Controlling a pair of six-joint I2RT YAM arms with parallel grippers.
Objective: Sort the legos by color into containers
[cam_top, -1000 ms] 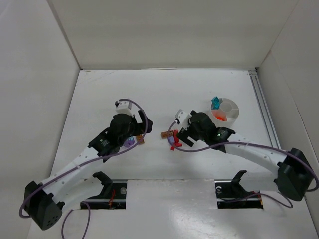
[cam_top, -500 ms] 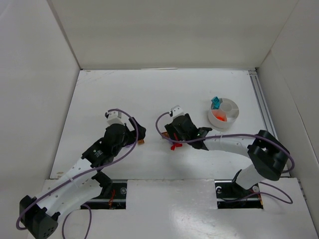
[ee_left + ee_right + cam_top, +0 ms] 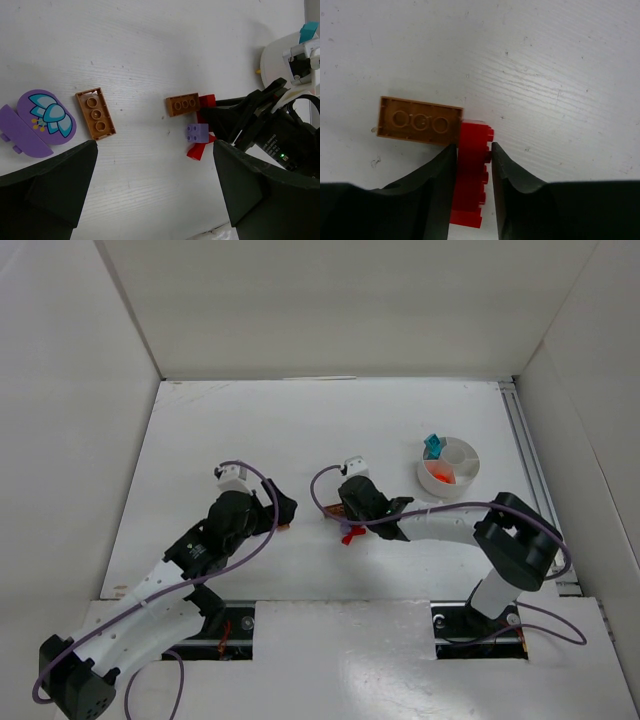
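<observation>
My right gripper is shut on a red lego that lies on its side on the table, one finger pressed against each long face. A brown lego touches the red one's far end. In the left wrist view a small purple lego lies against the red lego. A second brown lego and a purple flower piece lie further left. My left gripper hovers open over bare table between them. The white container holds a teal lego and orange bits.
White walls box the table in on three sides. A metal rail runs along the right edge, just beyond the bowl. The two arms stand close together at mid-table, about a hand's width apart.
My right gripper has come down to the left onto the red lego and its jaws have closed from wide open onto it. The left arm shifted slightly and stayed open.
</observation>
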